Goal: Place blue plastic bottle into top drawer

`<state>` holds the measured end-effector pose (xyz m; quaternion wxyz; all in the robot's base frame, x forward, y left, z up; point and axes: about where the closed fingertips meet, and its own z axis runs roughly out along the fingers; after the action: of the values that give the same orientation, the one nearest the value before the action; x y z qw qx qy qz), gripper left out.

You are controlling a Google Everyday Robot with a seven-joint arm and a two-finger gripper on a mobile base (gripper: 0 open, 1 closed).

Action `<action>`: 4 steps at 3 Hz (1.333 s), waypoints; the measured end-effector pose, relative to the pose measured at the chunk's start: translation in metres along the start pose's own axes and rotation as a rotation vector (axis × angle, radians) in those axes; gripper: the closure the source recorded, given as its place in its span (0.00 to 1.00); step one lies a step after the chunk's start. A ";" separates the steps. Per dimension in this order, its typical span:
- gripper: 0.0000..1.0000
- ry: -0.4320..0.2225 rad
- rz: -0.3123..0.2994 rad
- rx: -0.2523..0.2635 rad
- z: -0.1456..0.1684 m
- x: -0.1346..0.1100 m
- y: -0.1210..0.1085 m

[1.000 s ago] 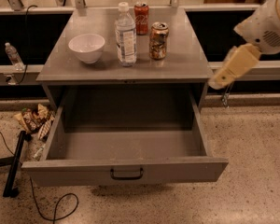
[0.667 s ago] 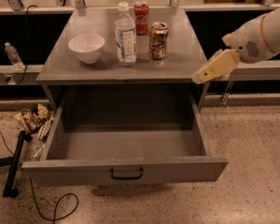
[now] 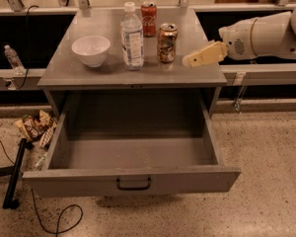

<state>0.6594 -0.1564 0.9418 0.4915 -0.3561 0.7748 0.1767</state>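
One cabinet top held one large bottle, one white bowl and two cans, namely a red can and a dented bronze can. Below it was one open drawer with one dark handle, and on a ledge off to the left stood one much smaller bottle. One gripper hovered over the top's right edge, just right of the bronze can, and one heap of crumpled wrappers lay on the floor at the left.
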 end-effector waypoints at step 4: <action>0.00 -0.206 0.049 -0.184 0.026 -0.018 0.104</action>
<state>0.6046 -0.0623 0.9379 0.5292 -0.3605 0.7092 0.2949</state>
